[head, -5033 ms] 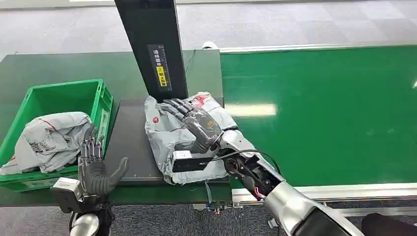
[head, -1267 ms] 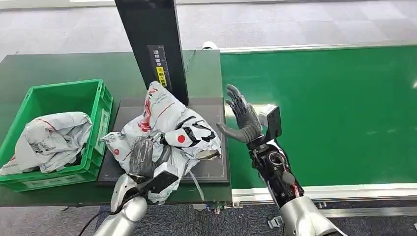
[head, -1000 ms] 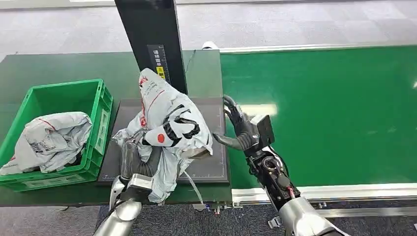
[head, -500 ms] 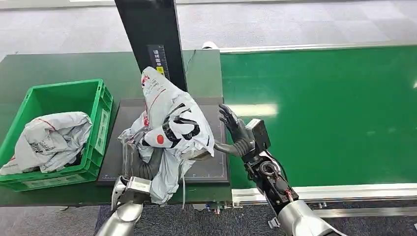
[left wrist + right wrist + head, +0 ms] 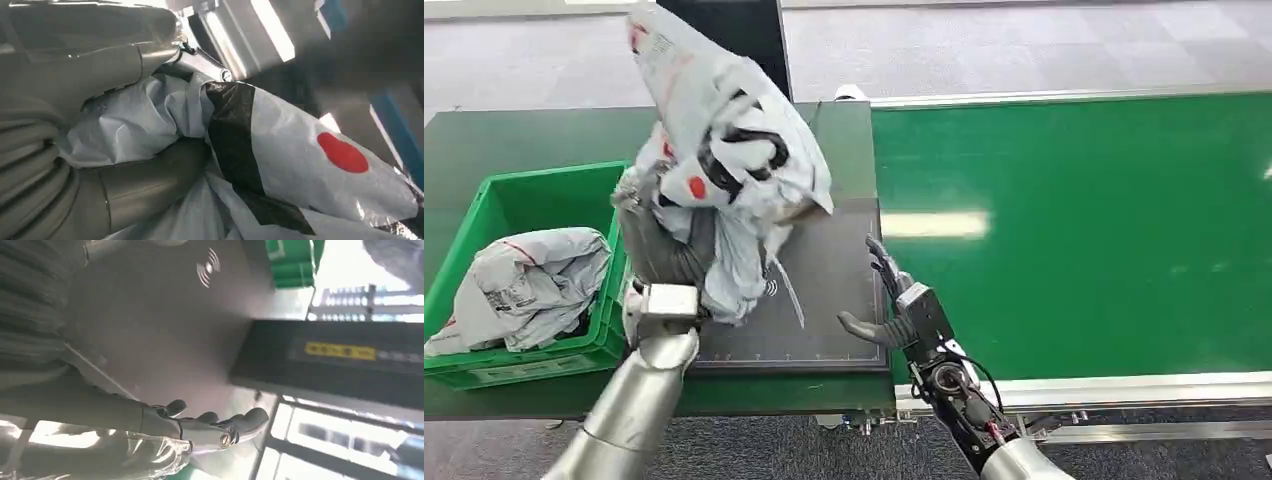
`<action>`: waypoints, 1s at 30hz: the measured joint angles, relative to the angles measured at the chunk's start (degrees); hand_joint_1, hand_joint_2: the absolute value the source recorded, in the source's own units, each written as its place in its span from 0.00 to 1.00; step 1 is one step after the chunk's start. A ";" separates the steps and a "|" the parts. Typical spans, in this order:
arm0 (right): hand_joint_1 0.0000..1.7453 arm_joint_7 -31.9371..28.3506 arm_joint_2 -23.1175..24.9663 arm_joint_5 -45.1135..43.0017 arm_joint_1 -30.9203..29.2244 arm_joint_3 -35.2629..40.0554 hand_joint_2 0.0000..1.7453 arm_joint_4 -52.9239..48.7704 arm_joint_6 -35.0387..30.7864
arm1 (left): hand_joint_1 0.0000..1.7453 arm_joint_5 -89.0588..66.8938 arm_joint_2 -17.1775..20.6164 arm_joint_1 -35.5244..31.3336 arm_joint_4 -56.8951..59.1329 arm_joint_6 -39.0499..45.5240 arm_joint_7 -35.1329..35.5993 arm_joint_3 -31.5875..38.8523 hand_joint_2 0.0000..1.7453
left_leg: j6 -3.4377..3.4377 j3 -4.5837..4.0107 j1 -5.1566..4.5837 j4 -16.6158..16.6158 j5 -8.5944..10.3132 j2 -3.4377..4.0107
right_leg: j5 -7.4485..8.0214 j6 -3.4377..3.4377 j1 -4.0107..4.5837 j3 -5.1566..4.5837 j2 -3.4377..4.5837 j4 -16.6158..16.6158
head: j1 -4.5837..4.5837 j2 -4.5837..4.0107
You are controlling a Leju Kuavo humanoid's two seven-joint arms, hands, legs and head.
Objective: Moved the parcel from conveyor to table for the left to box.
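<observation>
My left hand point(image 5: 662, 262) grips the parcel point(image 5: 724, 130), held high at upper left beside the bin point(image 5: 494, 205). My right hand point(image 5: 889, 305) hangs empty, fingers spread. I'd carry left, clear the rim, then release low.

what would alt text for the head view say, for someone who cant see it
The robot's left hand holds a crumpled grey-white parcel up in the air, beside a green crate that contains another parcel. Its right hand is open and empty at the edge of the dark scanner pad, next to the green conveyor.
</observation>
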 measured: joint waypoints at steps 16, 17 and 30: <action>0.00 -0.04 -4.15 2.68 1.31 0.02 1.00 -9.41 -5.97 | 1.00 -16.08 0.81 -2.32 -0.68 3.89 -0.20 9.60 1.00 | 0.00 -0.02 0.00 0.00 -0.01 0.02 | -0.01 0.00 0.00 -0.03 0.01 0.00 | 0.00 0.00; 0.00 -0.04 -4.22 2.86 1.32 0.02 1.00 -9.50 -6.04 | 1.00 -16.98 0.72 -2.33 -0.70 3.89 -0.20 9.90 1.00 | 0.00 -0.02 0.00 0.00 -0.02 0.03 | 0.00 0.00 0.00 -0.03 0.01 0.00 | -0.02 0.00; 0.00 0.53 -4.83 8.95 3.05 0.40 1.00 -11.74 -7.52 | 1.00 -58.82 -0.05 -17.45 15.90 3.90 19.12 30.58 1.00 | -0.01 0.01 0.02 0.00 0.00 0.11 | 0.01 -0.01 0.03 -0.06 0.06 0.02 | 0.00 0.00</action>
